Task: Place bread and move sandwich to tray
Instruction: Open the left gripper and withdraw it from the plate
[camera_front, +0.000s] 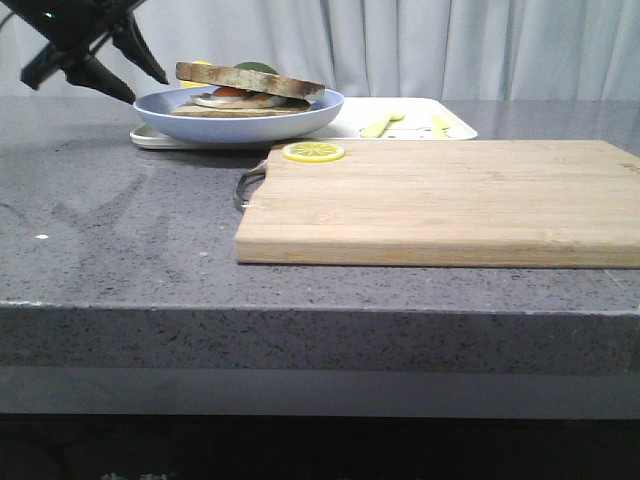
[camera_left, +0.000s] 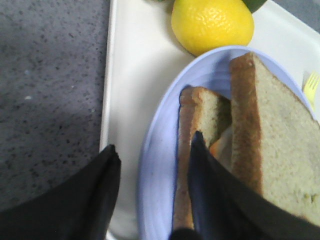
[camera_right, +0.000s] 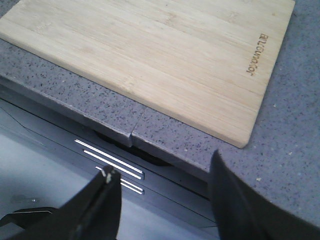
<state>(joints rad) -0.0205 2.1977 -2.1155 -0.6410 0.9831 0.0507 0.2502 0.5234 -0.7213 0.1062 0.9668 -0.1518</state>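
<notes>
The sandwich sits on the round pale-blue plate (camera_front: 240, 115), which rests on the white tray (camera_front: 420, 112) at the back left. Its top bread slice (camera_front: 250, 80) leans tilted over the fried egg (camera_front: 225, 98) and the lower slice. In the left wrist view the top slice (camera_left: 280, 140), the lower slice (camera_left: 200, 115), the plate (camera_left: 160, 165) and the tray (camera_left: 130, 100) all show. My left gripper (camera_front: 149, 89) (camera_left: 154, 141) is open at the plate's left rim, one finger over the tray and one over the plate. My right gripper (camera_right: 163, 161) is open and empty.
A light wooden cutting board (camera_front: 440, 200) (camera_right: 150, 55) fills the right of the table, with a lemon slice (camera_front: 313, 152) on its far left corner. A whole lemon (camera_left: 212, 22) and a yellow fork (camera_front: 383, 124) lie on the tray. My right gripper hangs over the table's front edge.
</notes>
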